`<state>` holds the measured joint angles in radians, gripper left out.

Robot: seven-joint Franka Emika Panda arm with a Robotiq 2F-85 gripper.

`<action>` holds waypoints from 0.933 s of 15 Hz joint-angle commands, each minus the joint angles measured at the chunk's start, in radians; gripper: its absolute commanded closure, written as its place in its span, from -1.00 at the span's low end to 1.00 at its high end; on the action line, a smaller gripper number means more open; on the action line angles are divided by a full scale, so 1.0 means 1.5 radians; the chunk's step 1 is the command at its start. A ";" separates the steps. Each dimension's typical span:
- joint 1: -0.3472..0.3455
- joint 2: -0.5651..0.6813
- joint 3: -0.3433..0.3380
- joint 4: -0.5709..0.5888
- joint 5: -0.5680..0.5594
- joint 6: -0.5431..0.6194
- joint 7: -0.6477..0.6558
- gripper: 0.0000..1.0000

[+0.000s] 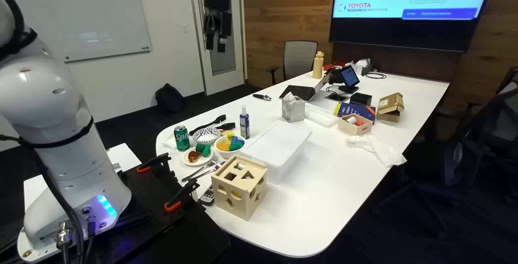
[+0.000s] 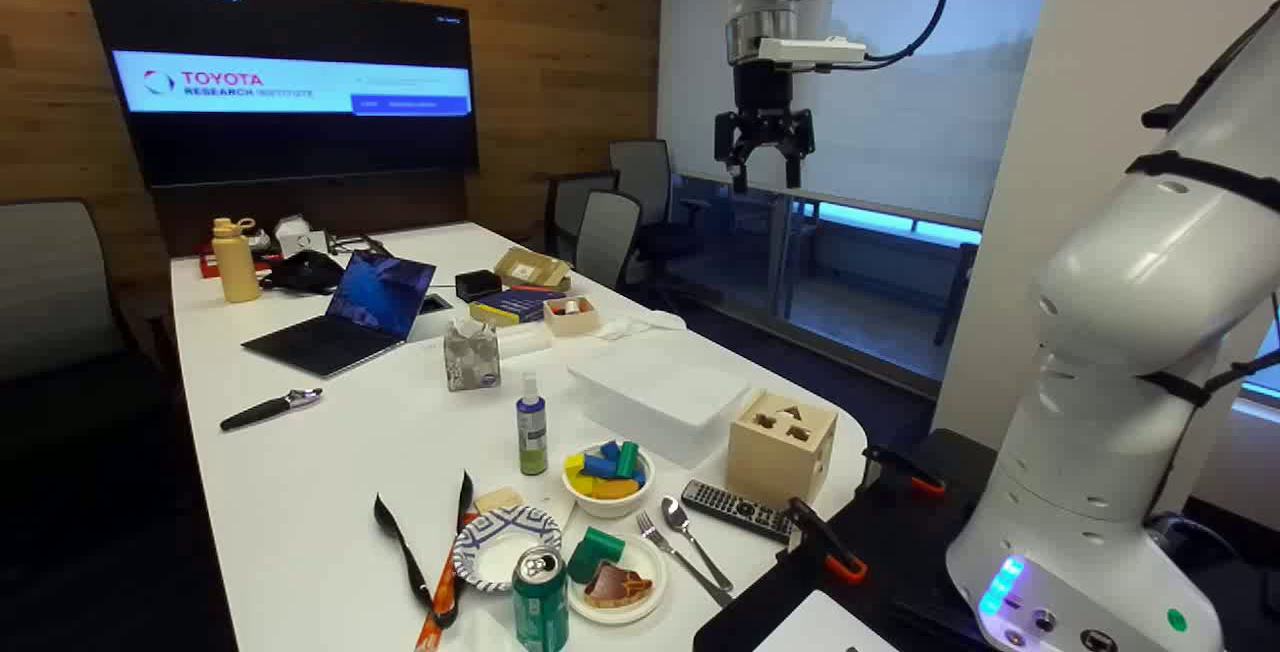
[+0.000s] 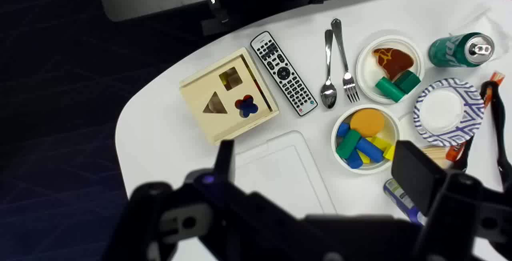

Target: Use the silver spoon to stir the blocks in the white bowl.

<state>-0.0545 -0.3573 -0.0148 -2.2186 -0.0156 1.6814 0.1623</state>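
Spoon [image 3: 328, 89] lies flat on the table [image 3: 160, 149], high and just right of centre in the wrist view, beside the fork [image 3: 348, 80]; your gripper [image 2: 766, 178] hangs well above the table, its fingers [image 2: 794, 170] apart with nothing between them. By the look of it, you are at the very start: the spoon is not yet picked up, and the blocks [image 3: 369, 150] rest piled in the white bowl [image 3: 390, 131], lower down and further right. That would leave you the whole job: grasp, carry across, stir. You have one spoon, one fork and one white bowl. Inside it, you can make out one orange block [image 3: 367, 121], one green block [image 3: 349, 144] and at least three blue blocks [image 3: 372, 151]; the yellow blocks [image 3: 377, 143] are partly covered, so you cannot fix their number. On the plate [image 3: 369, 68], at upper right, you find two green pieces [image 3: 390, 89] and one brown piece [image 3: 394, 63]. Elsewhere: one shape box [image 3: 229, 101], one remote [image 3: 284, 73], one can [image 3: 450, 51].
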 commanded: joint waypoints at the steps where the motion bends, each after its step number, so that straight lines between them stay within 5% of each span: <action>1: -0.001 0.000 0.000 0.001 0.000 -0.001 0.000 -1.00; 6: 0.005 0.065 0.003 0.016 -0.002 0.026 -0.010 -1.00; 14: 0.053 0.339 0.038 -0.027 0.072 0.355 0.062 -1.00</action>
<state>0.0021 0.0230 0.0311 -2.2428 0.0337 2.0676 0.1838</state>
